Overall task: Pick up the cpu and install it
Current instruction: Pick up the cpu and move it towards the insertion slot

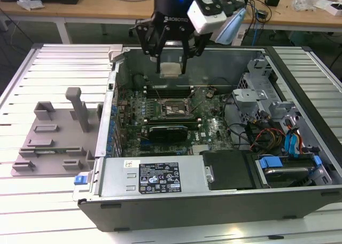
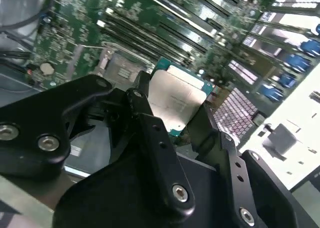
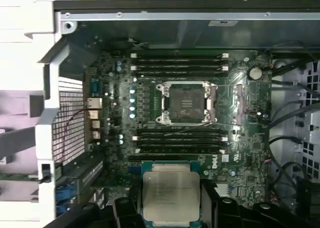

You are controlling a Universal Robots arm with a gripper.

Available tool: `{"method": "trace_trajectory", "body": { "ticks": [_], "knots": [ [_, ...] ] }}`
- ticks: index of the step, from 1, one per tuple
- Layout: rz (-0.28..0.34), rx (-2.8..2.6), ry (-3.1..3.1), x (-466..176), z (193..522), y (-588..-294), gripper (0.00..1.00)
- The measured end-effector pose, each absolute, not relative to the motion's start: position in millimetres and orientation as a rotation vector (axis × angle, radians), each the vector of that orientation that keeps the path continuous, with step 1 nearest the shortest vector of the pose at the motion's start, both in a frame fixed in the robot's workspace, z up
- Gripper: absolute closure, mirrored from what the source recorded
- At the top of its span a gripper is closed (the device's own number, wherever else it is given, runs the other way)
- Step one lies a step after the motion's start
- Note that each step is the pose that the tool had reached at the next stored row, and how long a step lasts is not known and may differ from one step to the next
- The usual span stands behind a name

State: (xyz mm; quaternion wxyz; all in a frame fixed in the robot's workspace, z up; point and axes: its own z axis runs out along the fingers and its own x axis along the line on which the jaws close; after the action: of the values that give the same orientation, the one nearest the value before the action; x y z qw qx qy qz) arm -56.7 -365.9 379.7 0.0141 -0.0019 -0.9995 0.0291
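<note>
Half the job looks done to me: my gripper (image 1: pixel 171 68) grips the cpu (image 3: pixel 170 190) by its edges, above the motherboard (image 3: pixel 242 153) inside the case (image 1: pixel 224 204). The socket (image 3: pixel 186 103) sits empty, so installing is not yet done.

Little can be read with any certainty. A short line of white lettering runs across the black body of the tool (image 1: pixel 171 70) in the exterior view. A white label (image 1: pixel 159 175) with a black panel of small marks and symbols sits on the near metal wall of the computer case (image 1: pixel 112 174); its print is too fine to make out. In the first wrist view, faint engraved lines cover the metal top of the cpu (image 3: pixel 170 194) clamped in the tool, and a white DELL logo (image 3: pixel 212 162) is printed on the motherboard (image 3: pixel 250 138).
</note>
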Motion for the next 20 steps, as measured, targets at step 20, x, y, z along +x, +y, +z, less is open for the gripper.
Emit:
{"method": "trace_trajectory", "body": {
  "ticks": [20],
  "knots": [
    [0.09,-0.005,-3.098,8,329,-355,0.45]
  ]
}}
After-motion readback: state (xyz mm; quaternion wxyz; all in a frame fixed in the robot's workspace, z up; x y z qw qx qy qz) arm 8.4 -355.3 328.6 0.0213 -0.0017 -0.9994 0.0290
